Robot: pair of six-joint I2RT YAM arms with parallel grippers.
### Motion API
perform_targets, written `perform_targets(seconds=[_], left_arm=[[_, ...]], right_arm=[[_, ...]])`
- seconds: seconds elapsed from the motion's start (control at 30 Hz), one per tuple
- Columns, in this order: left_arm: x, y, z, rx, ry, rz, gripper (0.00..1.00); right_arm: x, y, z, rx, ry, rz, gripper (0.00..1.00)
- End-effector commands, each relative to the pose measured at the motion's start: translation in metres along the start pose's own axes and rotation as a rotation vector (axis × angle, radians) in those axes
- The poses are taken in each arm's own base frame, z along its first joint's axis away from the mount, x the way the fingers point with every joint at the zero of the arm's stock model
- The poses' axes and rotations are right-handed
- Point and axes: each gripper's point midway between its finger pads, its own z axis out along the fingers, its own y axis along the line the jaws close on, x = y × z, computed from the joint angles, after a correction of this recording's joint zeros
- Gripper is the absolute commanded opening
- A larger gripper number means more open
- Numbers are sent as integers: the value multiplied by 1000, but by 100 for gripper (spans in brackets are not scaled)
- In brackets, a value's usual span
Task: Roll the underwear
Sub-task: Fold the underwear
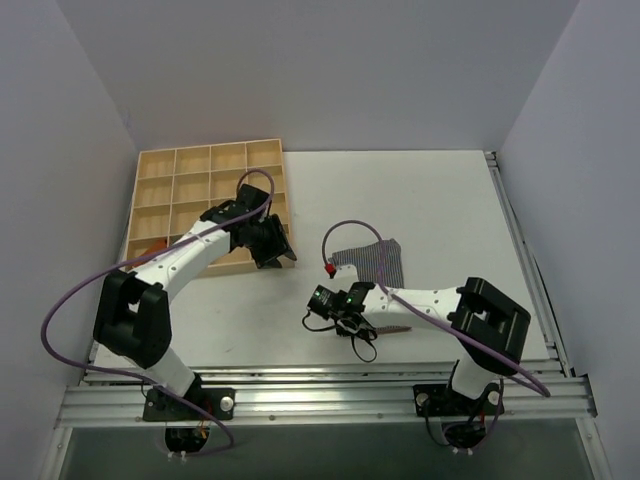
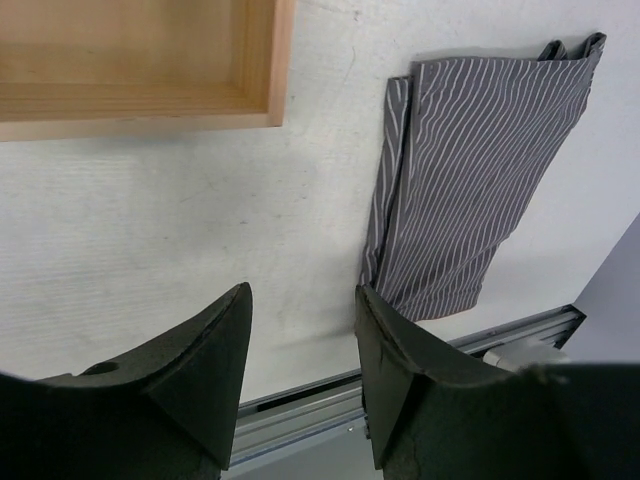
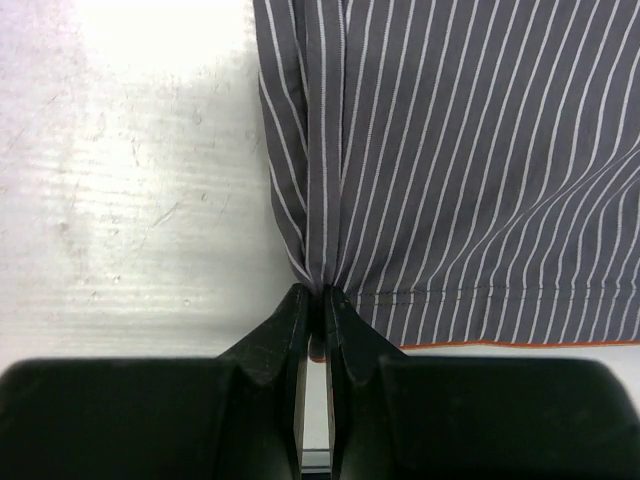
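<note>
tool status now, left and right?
left tool: open, holding nothing.
right tool: closed, pinching the near edge of the underwear.
</note>
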Motion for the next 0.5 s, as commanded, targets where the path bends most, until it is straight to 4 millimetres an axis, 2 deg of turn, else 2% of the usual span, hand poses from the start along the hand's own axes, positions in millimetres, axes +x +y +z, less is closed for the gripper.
perform_targets(seconds=[0.0,0.17,0.47], left_arm=[[6,-27,13,20,36,-53,54],[19,-48,30,42,55,-79,56],[20,-55,60,11,55,-137,57]], right_arm=[[19,9,-5,-54,35,68,0],[18,14,-10,-100,14,106,0],[20,13,-13,-117,1,125,0]])
